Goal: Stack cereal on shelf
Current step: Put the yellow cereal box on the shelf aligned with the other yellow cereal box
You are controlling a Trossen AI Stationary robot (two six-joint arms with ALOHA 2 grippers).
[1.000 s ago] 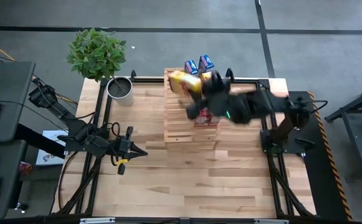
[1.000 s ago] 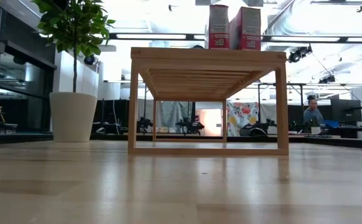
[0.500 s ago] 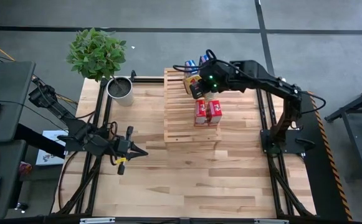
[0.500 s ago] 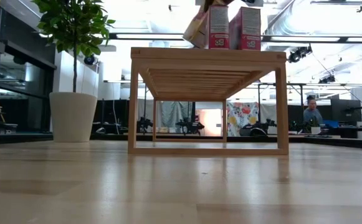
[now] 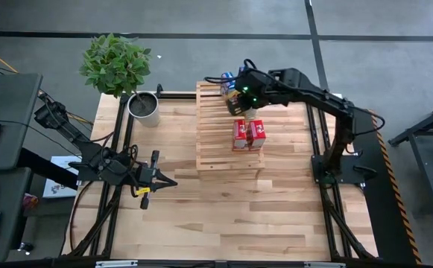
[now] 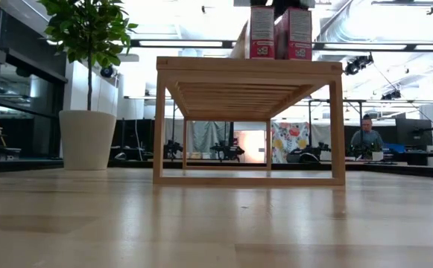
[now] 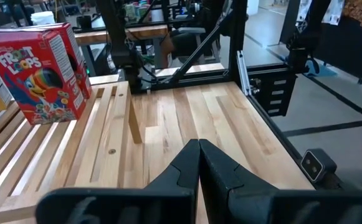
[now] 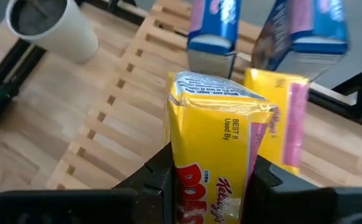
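Note:
My right gripper (image 5: pixel 235 97) hovers over the far end of the slatted wooden shelf (image 5: pixel 215 145), shut on a yellow cereal box (image 8: pixel 213 143). Just beyond it stand a second yellow box (image 8: pixel 281 118) and two blue boxes (image 8: pixel 213 25) (image 8: pixel 311 31). Two red boxes (image 5: pixel 248 134) stand upright side by side on the shelf's right half, seen too in the low view (image 6: pixel 279 33). My left gripper (image 7: pixel 199 163) waits shut over the table left of the shelf, holding nothing. My right gripper pinches the yellow box between its two fingers (image 8: pixel 158 175), one on each of two opposite sides (image 8: pixel 179 163). It comes slanting down from above. The box's date-printed end (image 8: pixel 221 90) points back toward the gripper. Whether the box touches the shelf, I cannot tell.
A white pot (image 5: pixel 144 108) with a leafy plant stands at the table's far left corner. The shelf's left half and near end (image 5: pixel 227 167) carry no boxes. A dark frame rail (image 5: pixel 320 149) runs along the table's right side.
My right gripper has swung with the yellow box across the shelf toward its far end by the blue boxes, sinking and tipping further downward. The box, tilted half a second ago, now sits closer behind the red boxes in the low view.

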